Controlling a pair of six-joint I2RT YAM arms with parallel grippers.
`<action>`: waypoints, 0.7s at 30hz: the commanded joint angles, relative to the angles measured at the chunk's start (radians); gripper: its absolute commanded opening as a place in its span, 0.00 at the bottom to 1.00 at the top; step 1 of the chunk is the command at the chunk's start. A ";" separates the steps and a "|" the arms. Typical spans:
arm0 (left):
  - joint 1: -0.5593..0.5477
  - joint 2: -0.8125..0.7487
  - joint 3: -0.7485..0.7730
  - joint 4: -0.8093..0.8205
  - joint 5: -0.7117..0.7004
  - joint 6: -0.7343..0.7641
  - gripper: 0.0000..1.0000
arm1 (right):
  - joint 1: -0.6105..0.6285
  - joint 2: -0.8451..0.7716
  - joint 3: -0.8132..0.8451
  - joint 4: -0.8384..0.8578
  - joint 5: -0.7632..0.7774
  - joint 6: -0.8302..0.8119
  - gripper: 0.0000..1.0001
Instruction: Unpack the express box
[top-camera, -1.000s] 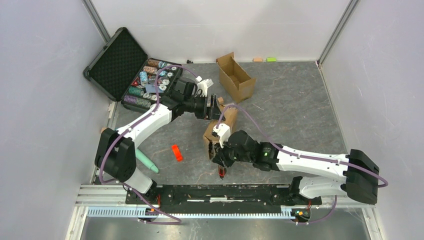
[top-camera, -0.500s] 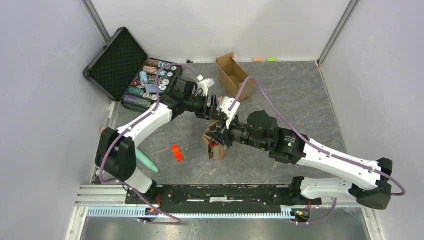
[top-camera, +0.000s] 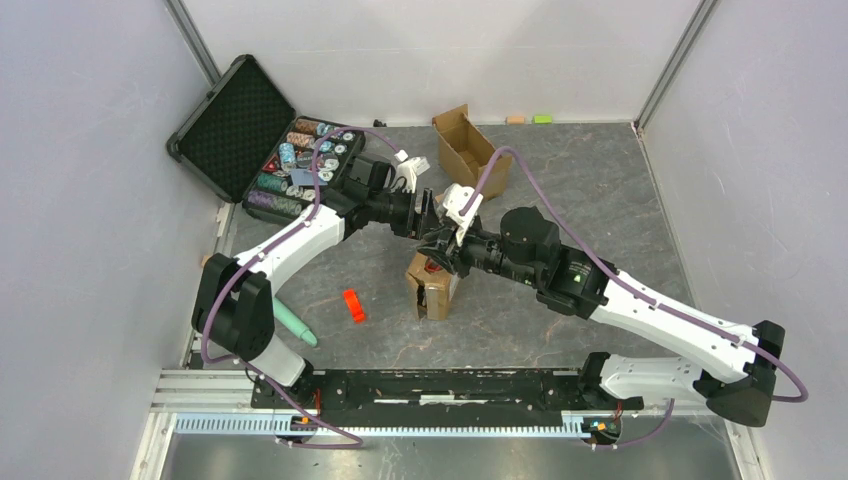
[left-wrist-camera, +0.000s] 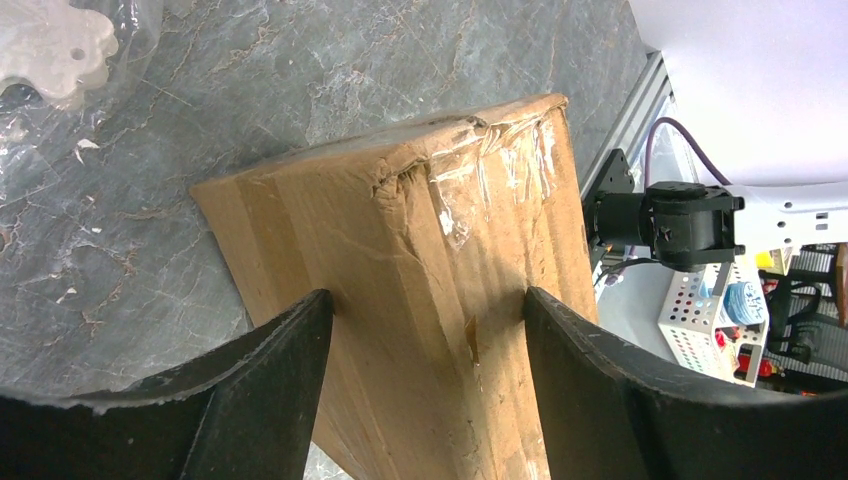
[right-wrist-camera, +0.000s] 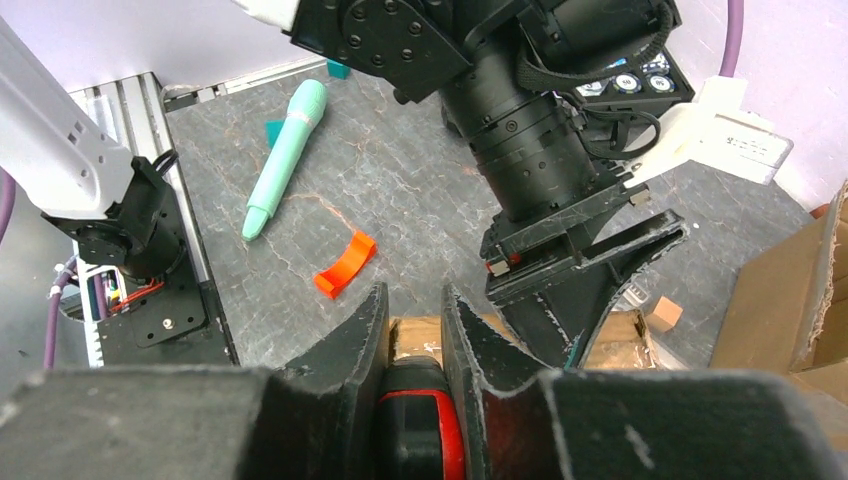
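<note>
Seam-cutting step: left claw (left-wrist-camera: 425, 300) clamps the express box (left-wrist-camera: 340, 215) by its sides; right claw (right-wrist-camera: 413, 300) pinches a red-and-black tool (right-wrist-camera: 418, 420), likely a cutter, which next needs lowering onto the taped seam (left-wrist-camera: 480, 165).

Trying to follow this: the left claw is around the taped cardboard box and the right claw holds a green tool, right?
Not quite: the right wrist view shows the right gripper holding a black and red tool; the green pen lies on the table. The left gripper is around the taped cardboard box.
</note>
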 joint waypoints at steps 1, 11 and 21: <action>0.001 0.046 -0.017 -0.086 -0.087 0.098 0.75 | -0.045 -0.016 -0.030 0.102 -0.120 -0.001 0.00; 0.001 0.052 -0.020 -0.083 -0.084 0.096 0.74 | -0.083 -0.064 -0.101 0.102 -0.165 0.064 0.00; 0.001 0.055 -0.022 -0.079 -0.082 0.095 0.73 | -0.094 -0.072 -0.111 0.112 -0.185 0.095 0.00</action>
